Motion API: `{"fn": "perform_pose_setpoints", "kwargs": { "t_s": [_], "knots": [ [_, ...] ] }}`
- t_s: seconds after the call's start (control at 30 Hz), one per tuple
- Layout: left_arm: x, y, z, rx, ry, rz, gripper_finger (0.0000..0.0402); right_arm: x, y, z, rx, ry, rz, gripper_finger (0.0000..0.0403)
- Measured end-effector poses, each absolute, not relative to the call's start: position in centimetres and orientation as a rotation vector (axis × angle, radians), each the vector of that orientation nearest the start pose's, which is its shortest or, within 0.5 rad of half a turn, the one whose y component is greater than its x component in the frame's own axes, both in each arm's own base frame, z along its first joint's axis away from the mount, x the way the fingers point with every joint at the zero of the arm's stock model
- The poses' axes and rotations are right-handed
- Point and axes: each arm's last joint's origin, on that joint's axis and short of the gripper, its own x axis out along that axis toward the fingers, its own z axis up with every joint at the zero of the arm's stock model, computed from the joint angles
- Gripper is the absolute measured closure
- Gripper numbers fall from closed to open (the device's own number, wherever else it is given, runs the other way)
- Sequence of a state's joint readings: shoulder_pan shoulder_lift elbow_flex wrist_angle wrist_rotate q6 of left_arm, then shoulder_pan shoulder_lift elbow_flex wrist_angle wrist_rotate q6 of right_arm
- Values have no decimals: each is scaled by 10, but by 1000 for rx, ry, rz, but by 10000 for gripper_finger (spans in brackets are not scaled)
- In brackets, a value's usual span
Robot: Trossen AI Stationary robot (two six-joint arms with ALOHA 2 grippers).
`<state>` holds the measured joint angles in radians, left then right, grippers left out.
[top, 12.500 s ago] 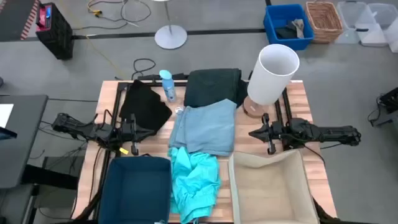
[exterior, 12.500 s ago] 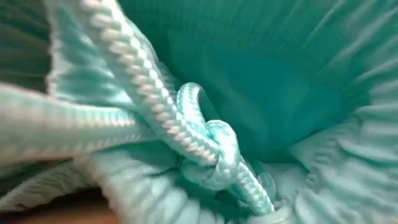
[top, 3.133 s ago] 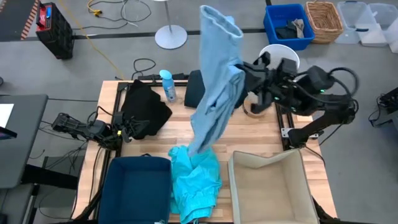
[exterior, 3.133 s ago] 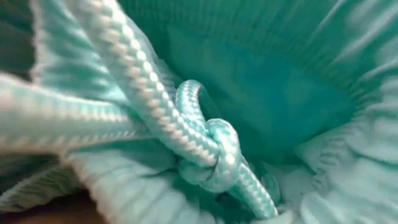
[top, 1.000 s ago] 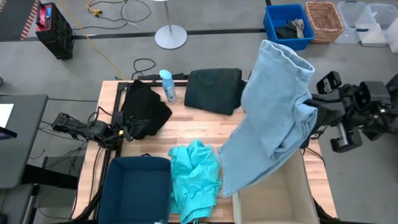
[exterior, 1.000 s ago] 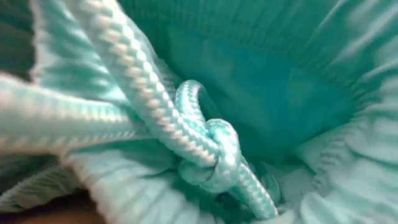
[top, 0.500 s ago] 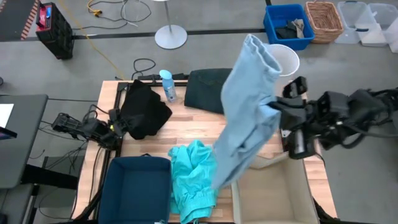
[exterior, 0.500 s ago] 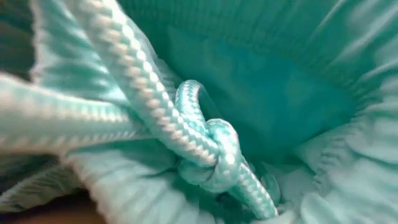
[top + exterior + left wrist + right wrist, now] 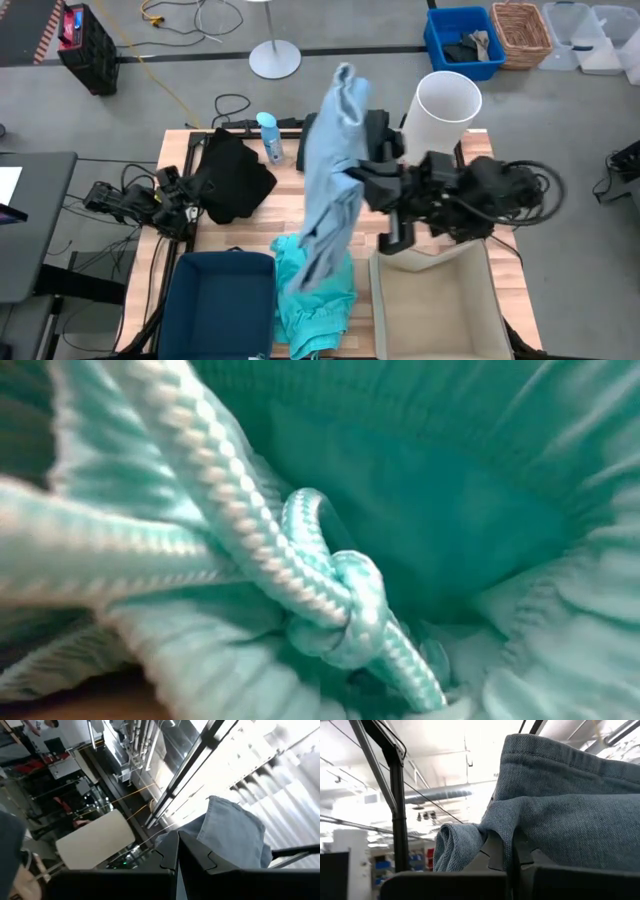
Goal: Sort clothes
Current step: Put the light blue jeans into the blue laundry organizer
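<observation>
Four garments (image 9: 330, 200), two pincers (image 9: 352, 172).

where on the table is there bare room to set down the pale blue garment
The beige bin at the near right shows only its lining. Bare wood lies between the black garment and navy bin. The middle is crowded: turquoise garment, dark teal garment.

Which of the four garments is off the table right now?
The pale blue garment: it hangs lifted in the right gripper, while the black garment, dark teal garment and turquoise garment lie on the table.
</observation>
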<state>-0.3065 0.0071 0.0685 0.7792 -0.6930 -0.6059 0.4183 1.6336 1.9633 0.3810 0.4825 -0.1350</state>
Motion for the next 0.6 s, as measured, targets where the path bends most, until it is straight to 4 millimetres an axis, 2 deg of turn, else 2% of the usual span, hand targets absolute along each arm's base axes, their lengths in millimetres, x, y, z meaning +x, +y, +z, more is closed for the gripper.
{"fn": "perform_pose_setpoints", "kwargs": {
  "t_s": [0.23,0.6],
  "knots": [
    [57,2,250,-1042,-897,91,396,341,115,545,264,-660,-32,403],
    [52,3,254,-1068,-950,68,396,404,121,540,307,-749,57,403]
  ]
}}
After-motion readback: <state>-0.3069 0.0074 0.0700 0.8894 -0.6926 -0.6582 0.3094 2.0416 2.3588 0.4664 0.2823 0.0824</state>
